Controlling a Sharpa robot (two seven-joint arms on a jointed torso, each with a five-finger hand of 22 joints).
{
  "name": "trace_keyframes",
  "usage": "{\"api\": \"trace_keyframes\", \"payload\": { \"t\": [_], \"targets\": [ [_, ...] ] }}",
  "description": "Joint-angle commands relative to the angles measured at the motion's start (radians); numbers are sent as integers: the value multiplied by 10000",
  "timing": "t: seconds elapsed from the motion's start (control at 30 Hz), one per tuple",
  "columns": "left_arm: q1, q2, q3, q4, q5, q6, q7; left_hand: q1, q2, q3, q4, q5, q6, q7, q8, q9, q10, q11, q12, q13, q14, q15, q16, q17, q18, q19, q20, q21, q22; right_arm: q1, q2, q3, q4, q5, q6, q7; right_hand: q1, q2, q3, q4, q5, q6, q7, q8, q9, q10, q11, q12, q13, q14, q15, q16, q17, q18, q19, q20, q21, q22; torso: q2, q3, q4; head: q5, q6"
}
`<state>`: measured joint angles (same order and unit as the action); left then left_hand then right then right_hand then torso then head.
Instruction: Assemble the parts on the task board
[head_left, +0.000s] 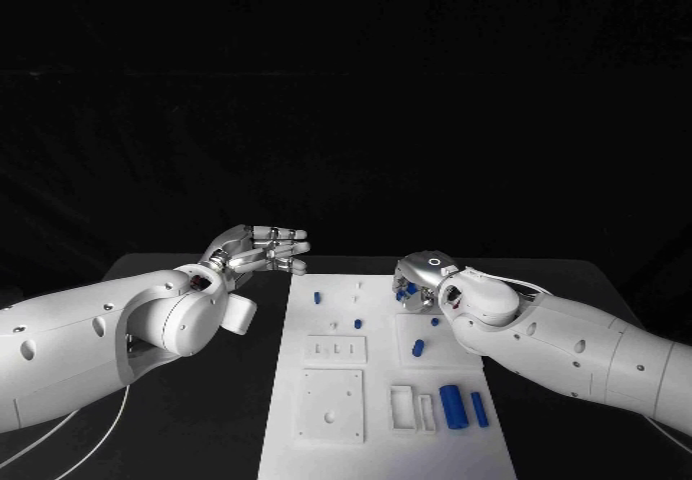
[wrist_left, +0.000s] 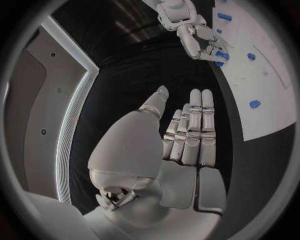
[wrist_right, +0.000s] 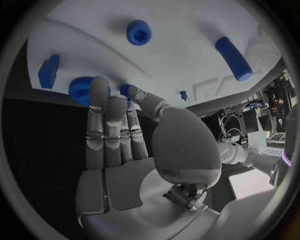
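Note:
The white task board (head_left: 382, 440) lies in the middle of the black table, with several small blue parts on it. My left hand (head_left: 267, 248) hovers off the board's far left corner, fingers (wrist_left: 194, 125) straight and apart, holding nothing. My right hand (head_left: 428, 274) is over the board's far right area. Its fingertips (wrist_right: 99, 87) touch a round blue part (wrist_right: 78, 91), and its thumb reaches a small blue piece (wrist_right: 125, 89); whether either is pinched is unclear. From the left wrist, the right hand (wrist_left: 199, 41) points down at blue parts (wrist_left: 219, 55).
Two blue cylinders (head_left: 454, 405) lie at the board's near right beside white blocks (head_left: 413, 408). A short blue peg (head_left: 420, 348) and small pieces (head_left: 336, 324) lie mid-board. Near my right hand are a blue cap (wrist_right: 139, 32), a cylinder (wrist_right: 234, 58) and a block (wrist_right: 49, 71).

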<state>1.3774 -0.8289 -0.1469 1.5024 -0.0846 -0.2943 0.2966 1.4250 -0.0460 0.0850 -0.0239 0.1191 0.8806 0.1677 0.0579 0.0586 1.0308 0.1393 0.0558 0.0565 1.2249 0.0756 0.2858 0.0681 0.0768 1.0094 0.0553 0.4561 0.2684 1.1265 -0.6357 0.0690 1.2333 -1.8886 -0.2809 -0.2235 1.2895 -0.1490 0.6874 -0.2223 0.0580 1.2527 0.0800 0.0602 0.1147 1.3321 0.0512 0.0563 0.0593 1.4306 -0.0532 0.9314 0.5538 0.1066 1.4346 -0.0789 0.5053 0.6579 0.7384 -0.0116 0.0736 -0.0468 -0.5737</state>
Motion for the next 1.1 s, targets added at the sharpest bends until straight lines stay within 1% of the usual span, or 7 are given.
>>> {"api": "trace_keyframes", "payload": {
  "t": [0.03,0.23,0.43,0.7,0.77,1.03,1.1],
  "targets": [
    [31,17,12,-6,-30,149,90,-35,11,6,-56,-59,-90,-10,20,-5,-71,6,39,14,12,-26,57,8,72,-83,-1,36,11,-5,9,0,89,-392,-538,-315,59,155,56,-33,-37,71,-5,33,42,334,-250,31,54,16,-68,8,18,40,-52,-62,85,181,10,-6,9,18,-15],
    [31,13,12,-57,-30,144,93,-27,12,0,-74,-66,-96,-17,19,-6,-84,3,39,14,7,-27,57,7,72,-91,-3,50,15,-4,3,13,396,-492,-917,-610,56,115,95,-17,-34,81,-9,37,82,342,-255,30,52,16,-72,-28,41,47,-117,-67,72,516,11,-16,28,51,-22],
    [31,10,12,-121,-30,132,99,-14,28,2,-94,-67,-108,-17,18,-6,-88,3,40,14,11,-30,59,7,72,-100,-6,65,21,-3,119,103,651,-613,-1249,-991,55,86,138,-20,-36,102,-17,36,75,348,-256,30,49,23,-81,-39,51,58,-103,-72,-13,709,13,-27,31,60,-4],
    [34,18,12,-158,-30,120,85,-6,27,-9,-127,-78,-121,-16,18,-7,-98,0,39,14,17,-34,60,6,72,-108,-11,98,37,-1,590,159,520,-669,-1420,-1341,57,83,155,-30,-44,111,-17,35,53,342,-255,28,46,21,-89,-43,58,62,-92,-81,-69,821,48,-52,54,64,21],
    [35,27,12,-158,-30,126,84,-6,26,-11,-129,-80,-124,-16,18,-7,-100,0,39,14,19,-35,61,7,72,-108,-11,101,39,-1,713,162,441,-673,-1418,-1356,57,83,155,-30,-44,111,-17,35,53,342,-255,28,46,21,-89,-43,58,62,-92,-81,-69,821,50,-38,58,50,10],
    [43,62,14,-138,-40,140,79,-6,26,-11,-129,-80,-124,-16,18,-7,-100,0,39,14,19,-35,61,7,72,-108,-11,101,39,-1,1090,167,145,-677,-1405,-1361,37,88,178,-46,-33,110,-16,36,39,339,-252,29,46,24,-87,-52,53,65,-77,-78,-153,948,91,-123,134,-18,50],
    [47,83,14,-136,-47,145,80,-6,26,-11,-129,-80,-124,-16,18,-7,-100,0,39,14,19,-35,61,7,72,-108,-11,101,39,0,1186,167,40,-677,-1404,-1353,36,88,174,-47,-32,109,-14,36,39,337,-251,29,46,24,-86,-53,53,65,-76,-77,-161,955,98,-126,133,-25,44]
  ]
}}
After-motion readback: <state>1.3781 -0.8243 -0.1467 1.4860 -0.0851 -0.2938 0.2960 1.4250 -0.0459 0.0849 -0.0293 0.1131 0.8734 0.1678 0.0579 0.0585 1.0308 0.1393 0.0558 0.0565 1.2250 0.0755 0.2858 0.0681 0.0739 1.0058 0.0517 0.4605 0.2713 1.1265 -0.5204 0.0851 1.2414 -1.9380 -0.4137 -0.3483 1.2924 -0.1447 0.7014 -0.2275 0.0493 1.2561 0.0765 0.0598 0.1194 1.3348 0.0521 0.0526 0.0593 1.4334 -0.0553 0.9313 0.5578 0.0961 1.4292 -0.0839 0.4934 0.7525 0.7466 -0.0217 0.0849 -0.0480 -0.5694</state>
